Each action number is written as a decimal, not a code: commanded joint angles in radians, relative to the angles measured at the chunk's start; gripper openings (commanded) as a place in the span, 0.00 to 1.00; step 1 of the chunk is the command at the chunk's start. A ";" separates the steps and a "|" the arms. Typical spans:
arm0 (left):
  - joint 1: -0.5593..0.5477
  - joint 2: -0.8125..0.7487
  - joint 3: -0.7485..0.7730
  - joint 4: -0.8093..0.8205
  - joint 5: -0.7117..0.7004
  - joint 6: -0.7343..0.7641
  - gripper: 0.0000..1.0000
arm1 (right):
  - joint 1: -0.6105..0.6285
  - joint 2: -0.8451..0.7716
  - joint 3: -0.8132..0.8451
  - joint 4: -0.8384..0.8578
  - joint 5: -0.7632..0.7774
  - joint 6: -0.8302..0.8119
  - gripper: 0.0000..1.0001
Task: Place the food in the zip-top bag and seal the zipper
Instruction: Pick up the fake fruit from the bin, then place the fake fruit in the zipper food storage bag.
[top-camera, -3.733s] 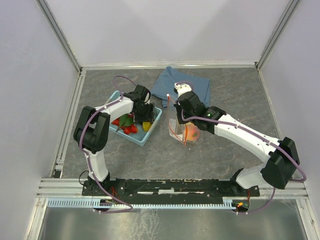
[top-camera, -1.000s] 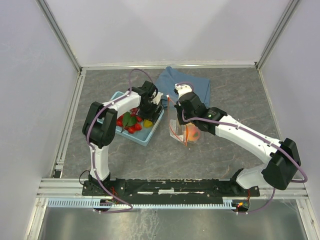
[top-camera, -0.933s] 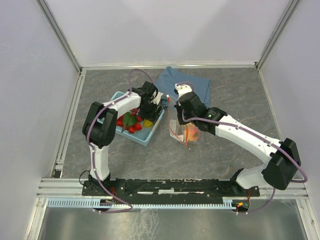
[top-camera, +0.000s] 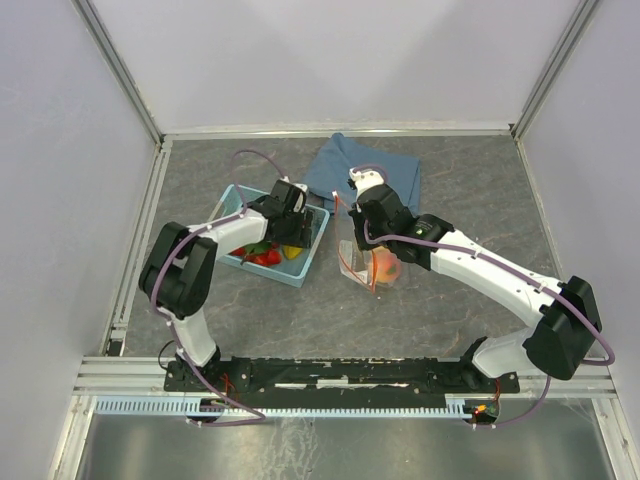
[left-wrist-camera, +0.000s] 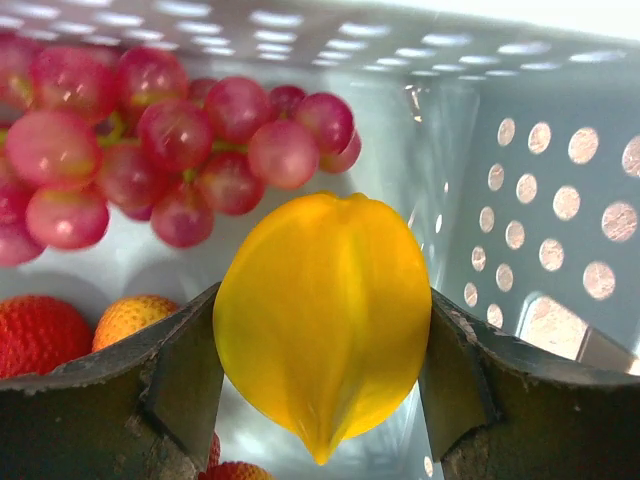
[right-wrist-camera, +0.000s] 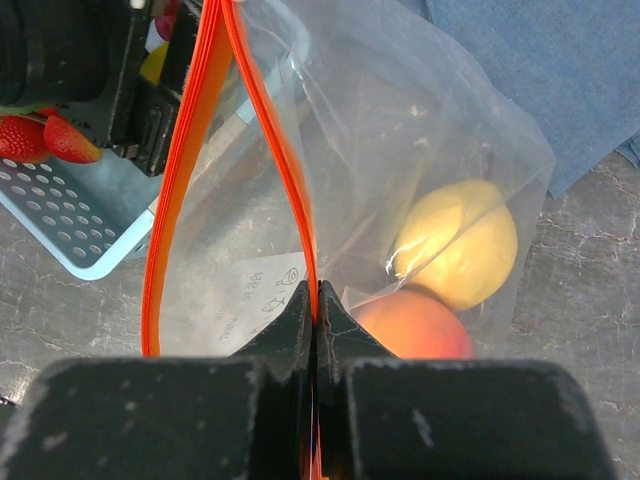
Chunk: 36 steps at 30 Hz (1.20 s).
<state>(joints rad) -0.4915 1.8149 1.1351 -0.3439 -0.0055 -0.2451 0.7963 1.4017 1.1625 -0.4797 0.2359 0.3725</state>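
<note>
Now two peaches (right-wrist-camera: 460, 245) occupy one zip-top bag (right-wrist-camera: 380, 130), one yellow fruit (left-wrist-camera: 322, 320) gripped.

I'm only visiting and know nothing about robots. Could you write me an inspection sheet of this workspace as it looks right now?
Surface: grey marbled table, no spills seen.
Job's things: zip-top bag is open with two peaches inside. Its zipper is unsealed. The grapes, strawberries and yellow fruit are in the basket.
Clutter: blue cloth lying behind the bag.
Hands: left hand is closed on the yellow fruit, down in the basket. Right hand is pinched shut on the zipper.
Cables: purple cables run along both arms, with a loose loop over the left one.
Surroundings: pale walls and metal rails; nothing else seen.
</note>
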 joint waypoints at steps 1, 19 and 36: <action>-0.002 -0.112 -0.043 0.069 -0.053 -0.099 0.33 | 0.000 -0.002 0.033 0.014 -0.003 -0.006 0.02; -0.009 -0.542 -0.277 0.279 -0.082 -0.216 0.31 | 0.000 0.016 0.063 -0.002 0.001 0.002 0.02; -0.219 -0.737 -0.291 0.329 0.180 -0.420 0.30 | 0.001 0.054 0.071 0.028 -0.008 0.017 0.02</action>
<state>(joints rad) -0.6506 1.1000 0.8330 -0.0944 0.0929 -0.5621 0.7963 1.4521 1.1946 -0.4911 0.2352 0.3786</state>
